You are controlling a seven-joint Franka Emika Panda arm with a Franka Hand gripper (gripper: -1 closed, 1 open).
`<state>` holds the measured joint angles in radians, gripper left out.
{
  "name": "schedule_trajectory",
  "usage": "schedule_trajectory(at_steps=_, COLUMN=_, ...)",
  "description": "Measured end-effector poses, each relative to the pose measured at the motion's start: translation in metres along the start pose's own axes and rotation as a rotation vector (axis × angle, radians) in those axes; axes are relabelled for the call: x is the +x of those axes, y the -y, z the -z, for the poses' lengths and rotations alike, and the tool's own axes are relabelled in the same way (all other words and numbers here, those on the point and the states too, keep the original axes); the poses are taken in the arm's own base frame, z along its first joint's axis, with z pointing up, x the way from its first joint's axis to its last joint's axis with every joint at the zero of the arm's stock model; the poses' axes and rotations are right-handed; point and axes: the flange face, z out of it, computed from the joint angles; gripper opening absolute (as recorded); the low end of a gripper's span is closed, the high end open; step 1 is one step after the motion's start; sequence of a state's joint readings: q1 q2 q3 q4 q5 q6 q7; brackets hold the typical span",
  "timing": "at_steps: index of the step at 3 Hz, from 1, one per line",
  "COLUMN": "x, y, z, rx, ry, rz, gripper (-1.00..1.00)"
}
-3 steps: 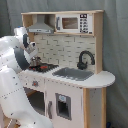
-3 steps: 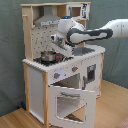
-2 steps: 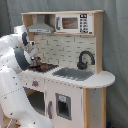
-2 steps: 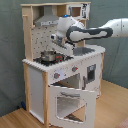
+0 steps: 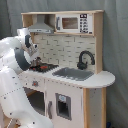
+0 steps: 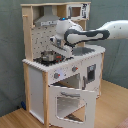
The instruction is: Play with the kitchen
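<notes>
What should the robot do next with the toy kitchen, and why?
Probably close on the pot and lift it. In the second exterior view the gripper hangs just above the hob, beside the pot, and the oven door is already open, so the pot looks like the nearest thing to play with.

The first exterior view looks from close beside the robot arm at the front of the kitchen, angled toward the microwave and faucet — the arm fills the first exterior view's left. The second exterior view stands farther back on the opposite front corner, taking in the open oven door and the wooden floor. Both exterior views share the hob, hood and worktop.
</notes>
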<state>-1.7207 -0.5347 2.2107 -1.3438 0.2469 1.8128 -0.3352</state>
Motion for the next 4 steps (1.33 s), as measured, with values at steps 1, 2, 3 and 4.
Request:
schedule_trajectory(at_steps=1, x=0.002, y=0.006, z=0.015, rx=0.005, ry=0.003, rz=0.013, gripper=-1.0)
schedule_trajectory(at_steps=2, x=-0.008, y=0.002, z=0.03, rx=0.038, ry=0.018, rz=0.089, gripper=-1.0)
schedule_trajectory(at_steps=3, x=-0.027, y=-0.01, z=0.053, rx=0.093, ry=0.042, rz=0.111, gripper=-1.0)
schedule_trajectory(at_steps=4, x=-0.048, y=-0.023, z=0.052, rx=0.143, ry=0.093, rz=0.145, gripper=-1.0)
